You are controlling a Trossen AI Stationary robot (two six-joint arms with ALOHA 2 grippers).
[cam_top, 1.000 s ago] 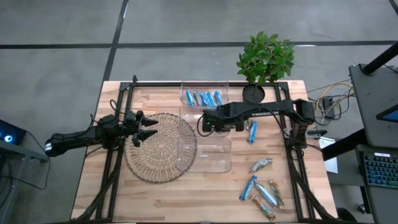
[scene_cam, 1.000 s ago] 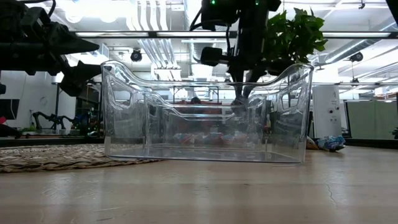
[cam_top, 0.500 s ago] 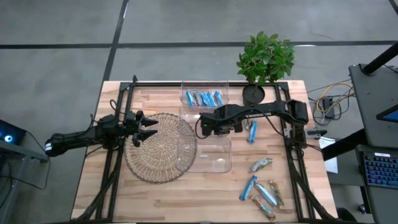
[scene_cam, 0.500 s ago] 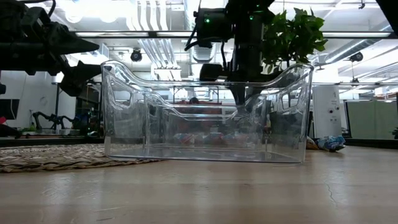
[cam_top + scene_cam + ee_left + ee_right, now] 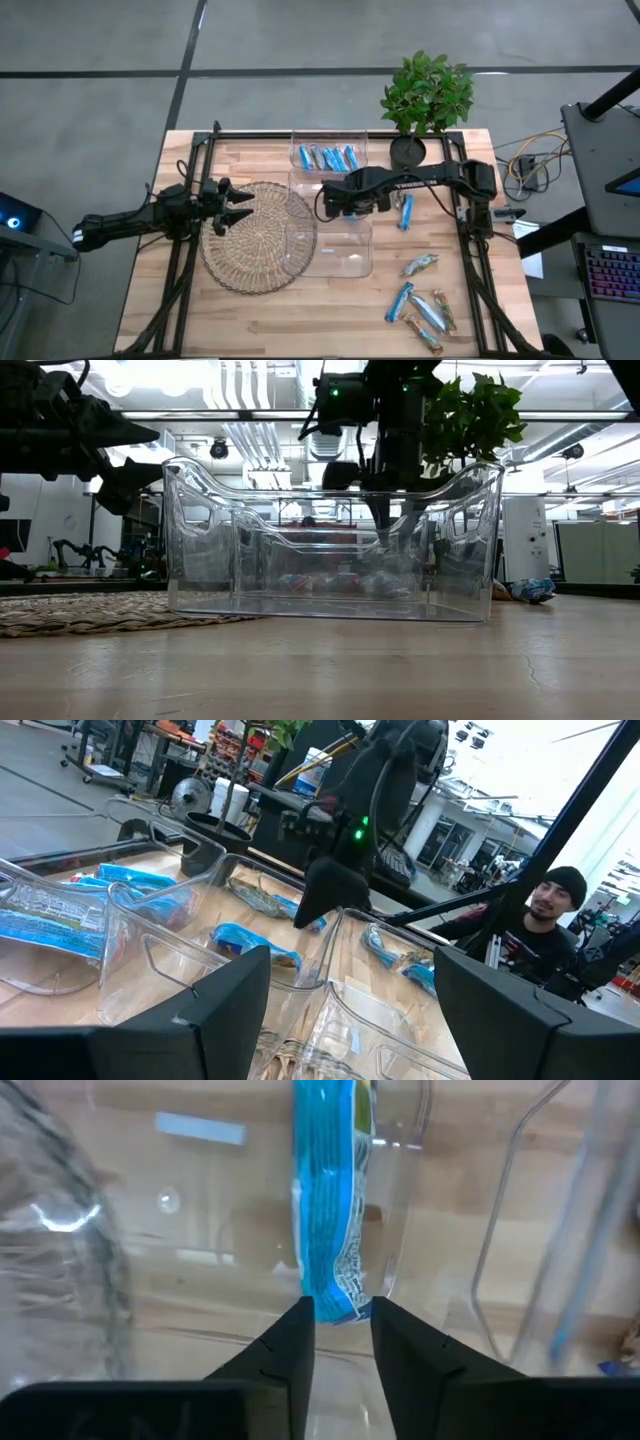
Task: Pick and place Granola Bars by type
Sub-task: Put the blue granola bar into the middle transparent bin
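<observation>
Wooden planks make up the table (image 5: 250, 310), the largest thing in view, with black rails along its edges. On its left half lies a round woven mat (image 5: 252, 240). Beside the mat stand clear plastic bins: a near bin (image 5: 340, 250), a middle bin (image 5: 310, 195) and a far bin (image 5: 328, 152) holding a row of blue and silvery granola bars (image 5: 328, 157). A potted plant (image 5: 425, 95) stands at the far right corner.

The right arm reaches across the table from the right side, and the right gripper (image 5: 335, 1330) hangs over the middle bin. In the right wrist view its two dark fingers (image 5: 290, 1342) stand a little apart with the end of a blue bar (image 5: 328, 1230) between them; the bar hangs into the clear bin, and whether the fingers press it or have let go cannot be told.

The left gripper (image 5: 235, 205) waits above the left edge of the mat, fingers spread apart and holding nothing.

One blue bar (image 5: 406, 212) lies close beside a silvery-green one right of the bins. A loose cluster of bars (image 5: 420, 300), blue and tan, lies near the table's front right corner.

Beyond the table, the left wrist view shows a person (image 5: 545, 930) in a dark cap.
</observation>
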